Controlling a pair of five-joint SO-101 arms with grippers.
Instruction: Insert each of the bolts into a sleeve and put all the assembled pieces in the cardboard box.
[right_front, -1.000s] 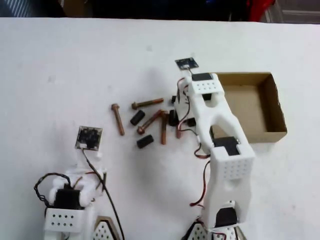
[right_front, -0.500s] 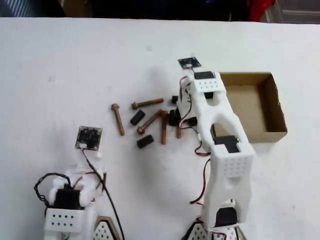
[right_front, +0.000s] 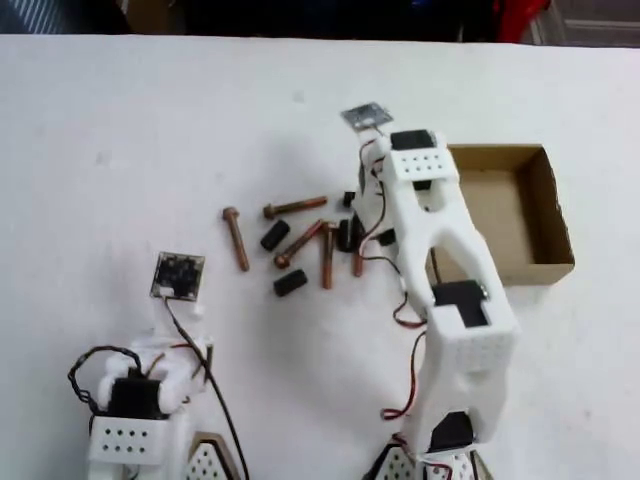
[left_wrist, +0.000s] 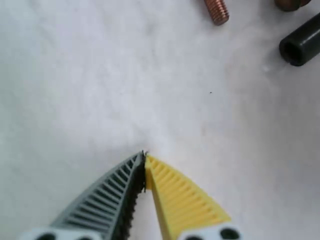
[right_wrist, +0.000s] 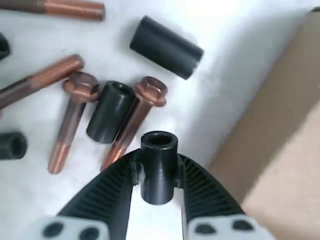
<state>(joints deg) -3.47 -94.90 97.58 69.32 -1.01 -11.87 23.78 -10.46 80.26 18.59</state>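
Observation:
My right gripper (right_wrist: 158, 172) is shut on a black sleeve (right_wrist: 158, 165), held upright above the table beside the cardboard box (right_wrist: 280, 125). Below it lie copper bolts (right_wrist: 132, 122) and more black sleeves (right_wrist: 166, 47). In the high view the right arm (right_front: 420, 200) stands between the box (right_front: 510, 210) and the pile of several bolts (right_front: 236, 238) and sleeves (right_front: 290, 283). My left gripper (left_wrist: 144, 160) is shut with nothing in it, low over bare table near the front left, with a bolt tip (left_wrist: 216, 11) and a sleeve end (left_wrist: 300, 46) farther off.
The cardboard box holds nothing that I can see. White table (right_front: 150, 120) stretches left and behind the pile. Red and black cables (right_front: 405, 310) hang along the right arm. The left arm (right_front: 140, 400) sits at the front left corner.
The right arm has risen and shifted slightly back and toward the box, with the black sleeve held. The left arm has not moved.

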